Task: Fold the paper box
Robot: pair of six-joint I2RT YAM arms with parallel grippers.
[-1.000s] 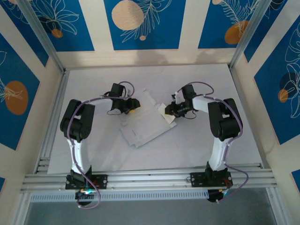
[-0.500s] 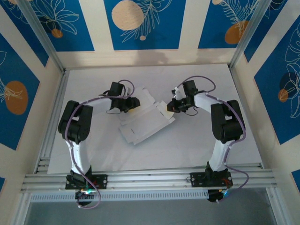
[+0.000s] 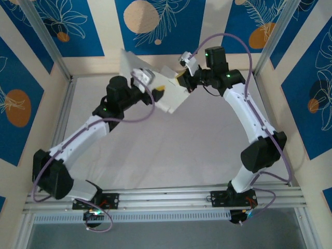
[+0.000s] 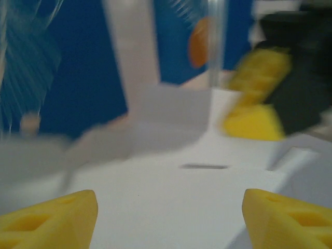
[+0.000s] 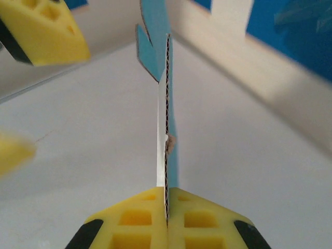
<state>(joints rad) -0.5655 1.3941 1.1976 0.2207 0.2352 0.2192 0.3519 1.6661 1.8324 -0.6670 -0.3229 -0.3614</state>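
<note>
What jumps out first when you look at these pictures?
The paper box, a card sheet, hangs between both arms at the far side of the table. The right gripper pinches its edge between yellow fingers; the left gripper stands open facing its white side. Bright blue wall panels surround everything.

Left wrist view blurred: paper box (image 4: 155, 176) edges smeared; left hand (image 4: 169, 212) fingertips cut by bottom edge

A robot lab cell, framed by aluminium rails (image 3: 166, 197), a white tabletop (image 3: 171, 150) and printed blue panels (image 3: 179, 31).
</note>
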